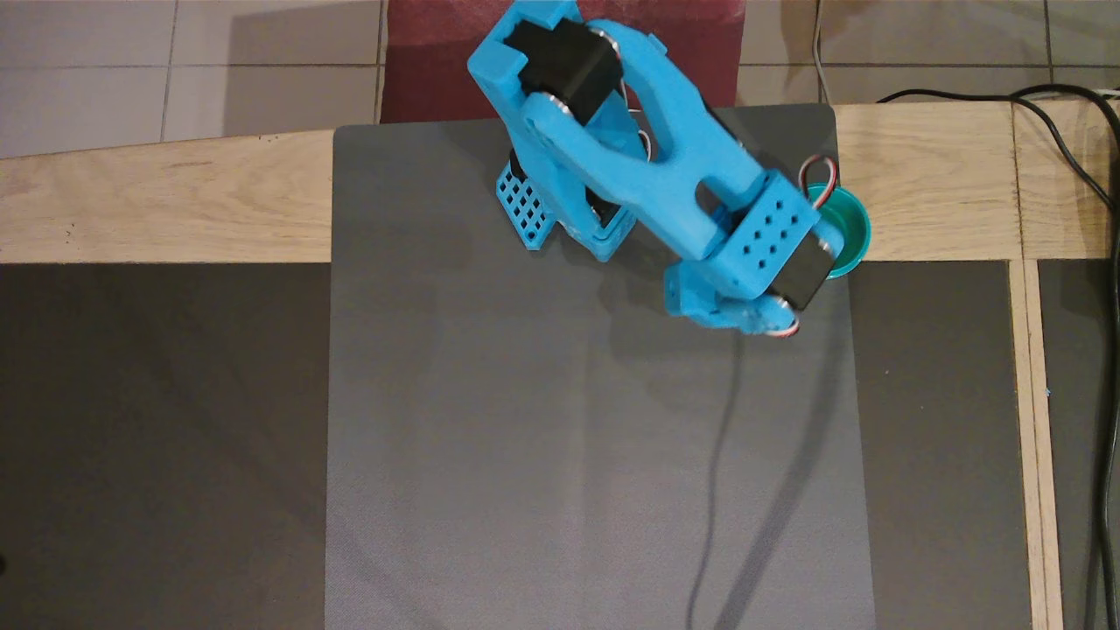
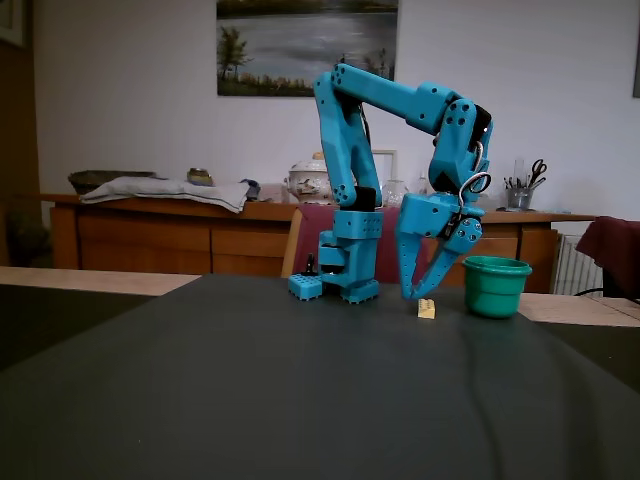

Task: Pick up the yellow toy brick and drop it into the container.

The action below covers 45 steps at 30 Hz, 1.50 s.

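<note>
The yellow toy brick [image 2: 427,309] lies on the grey mat [image 1: 569,455], just left of the teal-green cup [image 2: 496,285]. In the fixed view my blue gripper [image 2: 416,295] points straight down, its tips just above and a little left of the brick and not touching it. The jaws are shut with nothing between them. In the overhead view the arm hides the brick and the gripper tips. Only the right part of the cup [image 1: 853,229] shows there, at the mat's right edge near the back.
The arm's blue base [image 2: 345,285] stands at the back middle of the mat. A black cable [image 1: 1094,175] runs along the table's right side. The wooden table edge [image 1: 166,201] lies behind the mat.
</note>
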Available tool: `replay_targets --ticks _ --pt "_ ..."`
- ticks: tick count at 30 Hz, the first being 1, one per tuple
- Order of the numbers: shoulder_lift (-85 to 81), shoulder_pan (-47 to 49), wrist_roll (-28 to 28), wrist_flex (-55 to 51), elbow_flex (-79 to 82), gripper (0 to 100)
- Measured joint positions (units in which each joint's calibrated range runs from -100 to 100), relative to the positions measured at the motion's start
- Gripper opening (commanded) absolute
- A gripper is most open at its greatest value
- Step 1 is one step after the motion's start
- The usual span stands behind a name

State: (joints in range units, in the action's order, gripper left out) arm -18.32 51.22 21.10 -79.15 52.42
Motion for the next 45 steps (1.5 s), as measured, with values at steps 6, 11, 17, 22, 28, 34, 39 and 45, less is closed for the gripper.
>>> replay_targets --ticks 6,11,17,22,28,34,39,45 --pt "0.0 4.8 -0.4 0.0 0.0 0" --pt "0.0 9.1 -2.0 0.0 0.0 0" --pt "0.1 9.3 -2.0 0.5 0.1 0" --pt "0.1 9.3 -2.0 1.8 1.3 11" --pt "0.2 8.8 -2.0 2.6 2.2 12" --pt "0.2 1.6 -1.9 2.6 2.2 12" --pt "0.1 -9.0 2.9 1.9 4.9 12" --pt "0.1 -13.8 5.3 1.3 6.9 12"
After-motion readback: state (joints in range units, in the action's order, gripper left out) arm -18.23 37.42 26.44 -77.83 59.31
